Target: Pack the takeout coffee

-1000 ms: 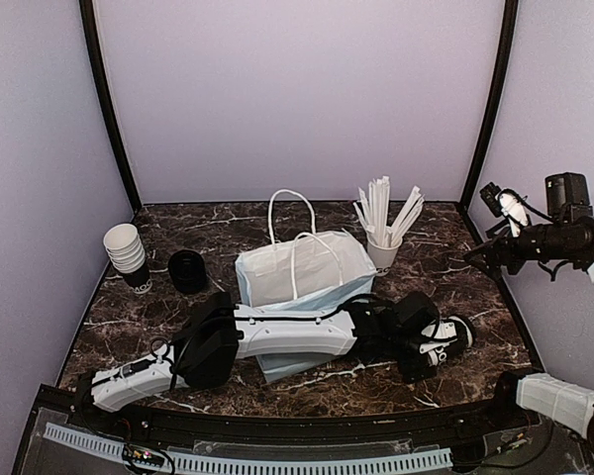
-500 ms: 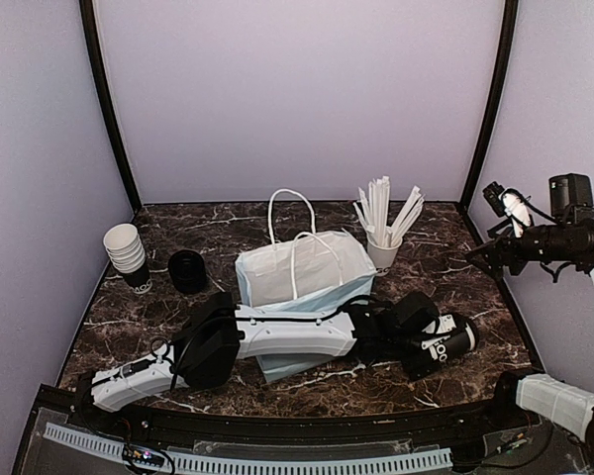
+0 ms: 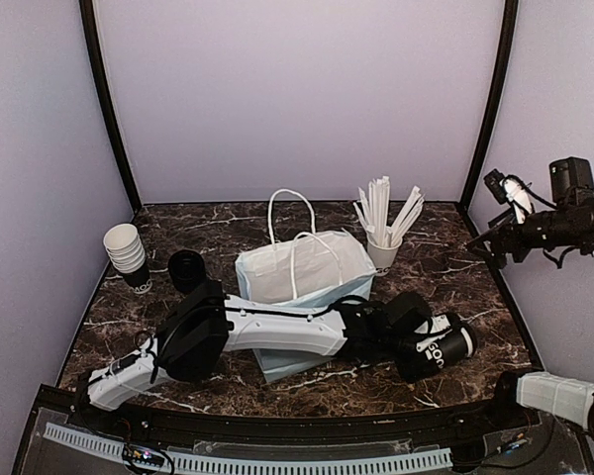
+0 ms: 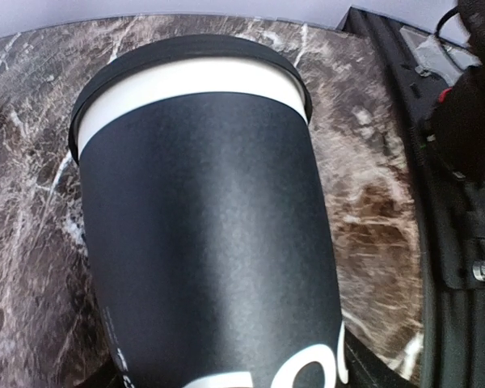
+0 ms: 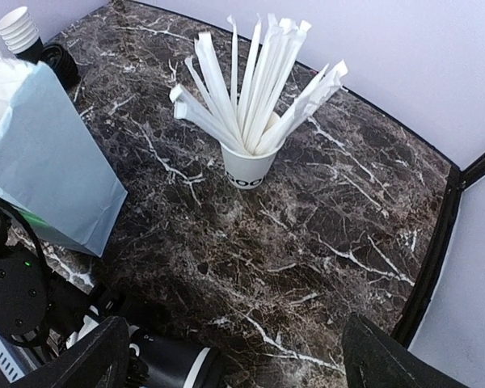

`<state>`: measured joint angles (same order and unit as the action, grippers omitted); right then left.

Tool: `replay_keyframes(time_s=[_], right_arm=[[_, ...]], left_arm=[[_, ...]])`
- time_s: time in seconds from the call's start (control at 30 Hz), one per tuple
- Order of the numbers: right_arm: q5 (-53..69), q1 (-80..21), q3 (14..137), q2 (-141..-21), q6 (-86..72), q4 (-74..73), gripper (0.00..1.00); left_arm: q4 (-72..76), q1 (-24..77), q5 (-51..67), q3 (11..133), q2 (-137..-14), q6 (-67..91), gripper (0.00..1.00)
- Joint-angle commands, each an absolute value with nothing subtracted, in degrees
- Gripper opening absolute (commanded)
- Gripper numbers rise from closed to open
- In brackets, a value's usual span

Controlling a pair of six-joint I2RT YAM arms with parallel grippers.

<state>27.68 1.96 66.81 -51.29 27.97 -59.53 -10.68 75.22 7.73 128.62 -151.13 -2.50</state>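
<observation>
The takeout coffee, a dark paper cup with a white band and black lid, lies on its side on the marble table at the right front. My left arm stretches across the table, and its gripper is shut around the cup's dark wall. The cup fills the left wrist view, lid end away from the camera, and hides most of the fingers. In the right wrist view the same cup shows at the bottom left. My right gripper hangs open and empty high over the table's right side.
A white and pale-blue paper bag with handles stands mid-table, partly behind my left arm. A white cup of wrapped sticks stands to its right. A stack of white cups and a black round thing sit at the far left.
My left gripper has narrowed onto the cup, and the left arm's elbow has risen and shifted left. The right arm has drifted slightly up.
</observation>
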Motion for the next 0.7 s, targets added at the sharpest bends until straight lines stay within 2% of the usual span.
replay_keyframes(time_s=[0.0,0.1,0.23,0.33,0.47,0.57,0.67], right_arm=[[32.5,2.4,77.9,-54.6,27.8,-62.8,0.93],[34.7,2.4,86.7,-57.6,29.4,-65.2,0.94],[33.8,2.4,104.5,-63.1,30.8,-68.2,0.95],[40.6,2.4,111.7,-65.5,30.2,-68.6,0.94],[57.4,2.4,108.1,-62.7,29.9,-65.0,0.94],[65.5,2.4,103.6,-59.5,22.5,-55.2,0.98],[72.0,2.0,102.6,-60.2,14.3,-48.1,0.97]], left_arm=[[-2.4,76.5,11.0,118.8,-135.0,-0.8,0.63],[4.2,77.8,12.9,110.1,-124.9,-0.3,0.63],[12.8,79.0,13.4,99.4,-113.2,2.4,0.63],[18.8,79.1,13.2,90.8,-103.9,3.1,0.63],[21.4,79.1,13.1,81.9,-93.2,1.6,0.63],[22.1,79.0,11.3,76.4,-86.3,0.5,0.65],[19.6,79.0,7.2,71.6,-79.4,-3.1,0.65]])
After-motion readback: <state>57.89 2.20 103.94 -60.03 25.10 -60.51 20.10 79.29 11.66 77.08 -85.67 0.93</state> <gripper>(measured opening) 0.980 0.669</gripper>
